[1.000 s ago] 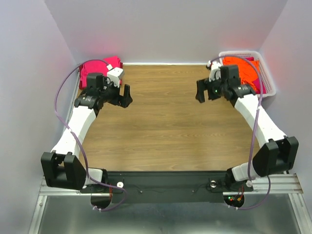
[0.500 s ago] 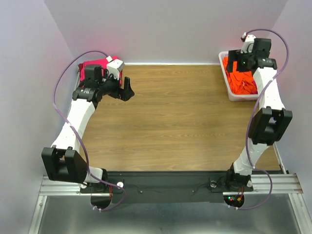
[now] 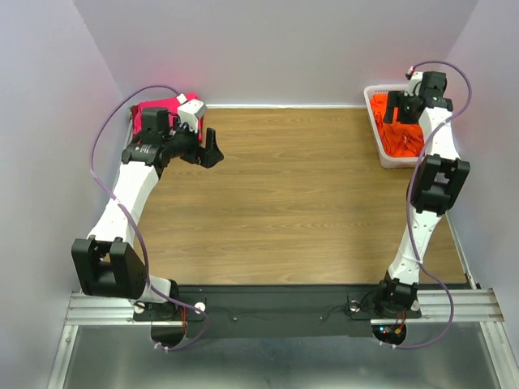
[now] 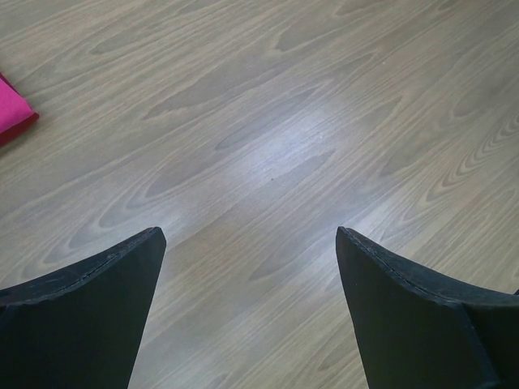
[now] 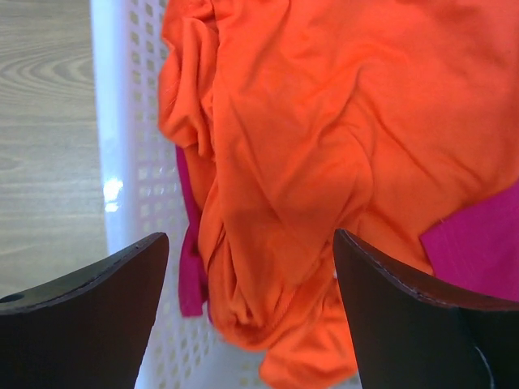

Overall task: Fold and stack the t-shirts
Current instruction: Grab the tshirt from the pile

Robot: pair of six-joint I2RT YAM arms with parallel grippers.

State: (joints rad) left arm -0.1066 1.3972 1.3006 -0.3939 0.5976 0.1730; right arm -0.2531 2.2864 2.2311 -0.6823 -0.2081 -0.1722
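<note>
A crumpled orange t-shirt (image 5: pixel 308 138) fills the white lattice basket (image 3: pixel 379 138) at the back right, with magenta cloth (image 5: pixel 478 243) under it. It also shows in the top view (image 3: pixel 399 134). My right gripper (image 5: pixel 251 267) is open and empty, poised just above the orange shirt. A folded magenta-pink t-shirt (image 3: pixel 154 111) lies at the back left corner; its edge shows in the left wrist view (image 4: pixel 12 113). My left gripper (image 3: pixel 209 151) is open and empty over bare wood, to the right of the pink shirt.
The brown wooden table (image 3: pixel 284 203) is walled in by grey panels on three sides. The basket's near wall (image 5: pixel 130 162) stands just left of my right gripper. Purple cables loop from both arms.
My right arm has swung from the table's right side up and back over the basket, then lowered toward the orange shirt. My left arm has shifted only slightly.
</note>
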